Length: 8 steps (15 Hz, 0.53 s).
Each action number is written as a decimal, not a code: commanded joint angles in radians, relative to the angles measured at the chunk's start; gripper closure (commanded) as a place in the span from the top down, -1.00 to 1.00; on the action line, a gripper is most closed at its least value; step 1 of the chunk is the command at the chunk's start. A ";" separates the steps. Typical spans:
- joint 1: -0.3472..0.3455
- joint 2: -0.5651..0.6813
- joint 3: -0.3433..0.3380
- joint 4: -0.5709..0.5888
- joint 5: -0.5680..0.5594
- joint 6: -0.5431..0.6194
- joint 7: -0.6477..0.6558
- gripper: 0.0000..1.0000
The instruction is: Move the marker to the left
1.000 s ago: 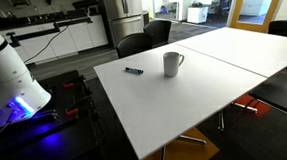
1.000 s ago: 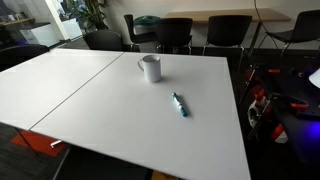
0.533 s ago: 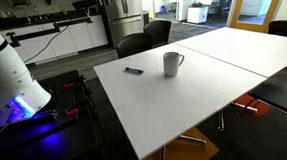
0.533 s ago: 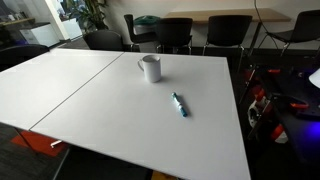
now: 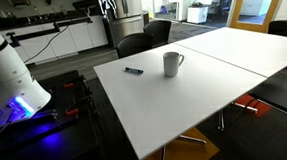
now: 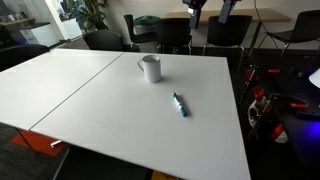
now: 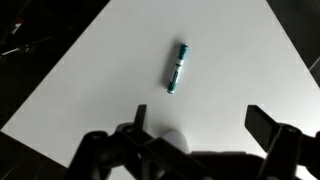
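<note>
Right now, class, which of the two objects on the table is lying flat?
The marker, a slim dark stick lying flat; the white mug stands upright, apart from it.

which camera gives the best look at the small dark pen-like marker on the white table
The wrist view: it looks down on the slim dark teal-tinted marker, lying large and unobstructed on the white table. In both exterior views it is only a small dark sliver, details unreadable.
</note>
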 commanded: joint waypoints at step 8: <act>-0.013 0.219 -0.093 0.025 0.001 0.144 -0.087 1.00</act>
